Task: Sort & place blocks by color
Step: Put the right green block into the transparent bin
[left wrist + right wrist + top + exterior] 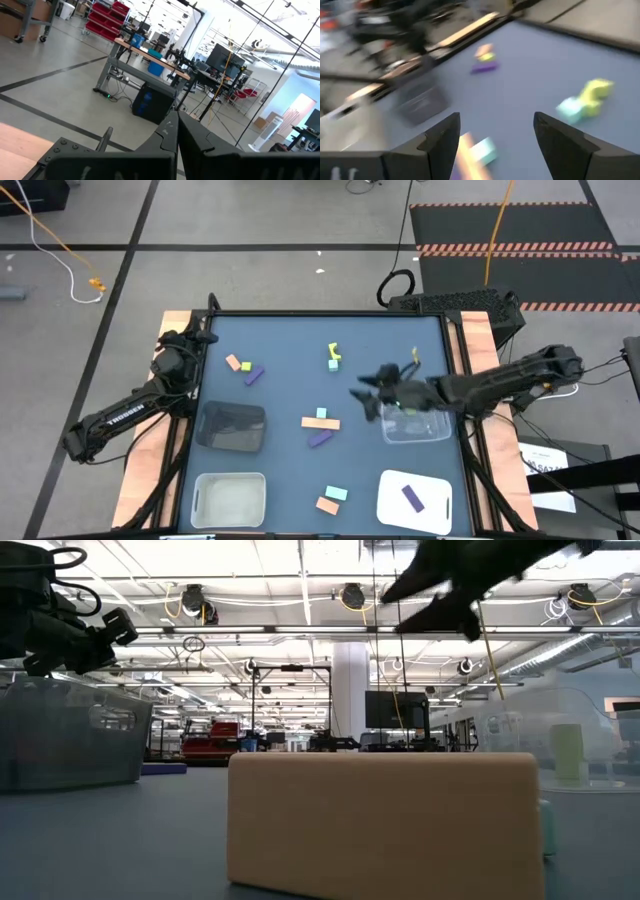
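High view first: the right gripper (366,393) hangs over the middle of the blue bench (290,350), fingers spread wide with nothing between them, just beside the clear tray (415,426). Its wrist view confirms the empty gap. The blocks are scattered across the bench: a yellow-green bent piece (334,351) touching a mint cube (333,364) toward the far side, an orange block (233,363) and a purple one (253,374) over to the left, an orange bar (320,422) with a mint piece (321,412) and a purple bar (320,439) in the centre, and a mint block (336,493) by an orange one (327,505) near the front edge. One purple block (412,498) already lies on the white tray (390,505). Over at the far left corner, the left gripper (205,337) waits, fingers pressed together, holding nothing.
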Robot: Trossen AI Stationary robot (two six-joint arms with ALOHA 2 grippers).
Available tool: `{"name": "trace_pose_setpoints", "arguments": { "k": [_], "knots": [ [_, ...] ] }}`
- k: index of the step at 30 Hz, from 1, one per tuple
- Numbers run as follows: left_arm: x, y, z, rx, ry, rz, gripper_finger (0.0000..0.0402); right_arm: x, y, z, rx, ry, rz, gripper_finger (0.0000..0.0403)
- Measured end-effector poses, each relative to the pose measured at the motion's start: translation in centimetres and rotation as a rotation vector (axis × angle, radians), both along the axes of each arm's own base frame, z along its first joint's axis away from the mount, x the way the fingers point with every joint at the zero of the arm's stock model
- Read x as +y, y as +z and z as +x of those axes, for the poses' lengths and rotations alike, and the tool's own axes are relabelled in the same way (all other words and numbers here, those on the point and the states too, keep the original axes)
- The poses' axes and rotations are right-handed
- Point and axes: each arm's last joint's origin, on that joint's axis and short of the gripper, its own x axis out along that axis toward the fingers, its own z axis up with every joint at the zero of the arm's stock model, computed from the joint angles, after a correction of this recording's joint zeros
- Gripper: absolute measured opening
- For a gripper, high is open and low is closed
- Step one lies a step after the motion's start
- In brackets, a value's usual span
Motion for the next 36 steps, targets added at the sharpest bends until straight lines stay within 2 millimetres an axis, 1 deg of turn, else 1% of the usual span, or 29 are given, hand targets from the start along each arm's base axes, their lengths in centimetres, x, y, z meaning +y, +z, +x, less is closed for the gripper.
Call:
{"name": "trace_pose_setpoints", "arguments": {
  "k": [4, 7, 12, 15, 19, 24, 26, 29, 33, 36],
  "knots": [
    [0.0, 0.0, 0.0, 0.0, 0.0, 0.0, 0.001, -3.3, -1.9, 2.6, -0.002, -0.007, 0.009, 0.0242],
    [0.0, 0.0, 0.0, 0.0, 0.0, 0.0, 0.001, -5.5, -3.5, 4.2, -0.032, -0.069, 0.028, 0.0242],
    [0.0, 0.0, 0.0, 0.001, 0.0, -0.001, 0.001, -8.9, -6.6, 5.6, -0.061, -0.216, 0.111, 0.0242],
    [0.0, 0.0, 0.0, 0.001, 0.0, -0.001, 0.001, -10.3, -8.1, 6.1, -0.048, -0.27, 0.138, 0.0242],
    [0.0, 0.0, 0.0, 0.001, 0.0, 0.0, 0.001, -11.6, -8.3, 8.0, 0.044, -0.278, 0.098, 0.0242],
    [0.0, 0.0, 0.0, 0.001, 0.0, 0.0, 0.001, -13.2, -8.2, 10.3, 0.26, -0.311, 0.086, 0.0242],
    [0.0, 0.0, 0.0, 0.0, 0.0, 0.0, 0.001, -13.9, -8.3, 10.7, 0.316, -0.367, 0.09, 0.0242],
    [0.0, 0.0, 0.0, 0.0, 0.0, 0.0, 0.001, -14.9, -8.4, 11.4, 0.319, -0.39, 0.098, 0.0242],
    [0.0, 0.0, 0.0, 0.001, 0.0, 0.0, 0.001, -15.6, -9.0, 11.9, 0.334, -0.378, 0.07, 0.0242],
    [0.0, 0.0, 0.0, 0.001, 0.0, 0.0, 0.001, -15.8, -10.0, 11.9, 0.367, -0.378, 0.068, 0.0236]
  ]
}}
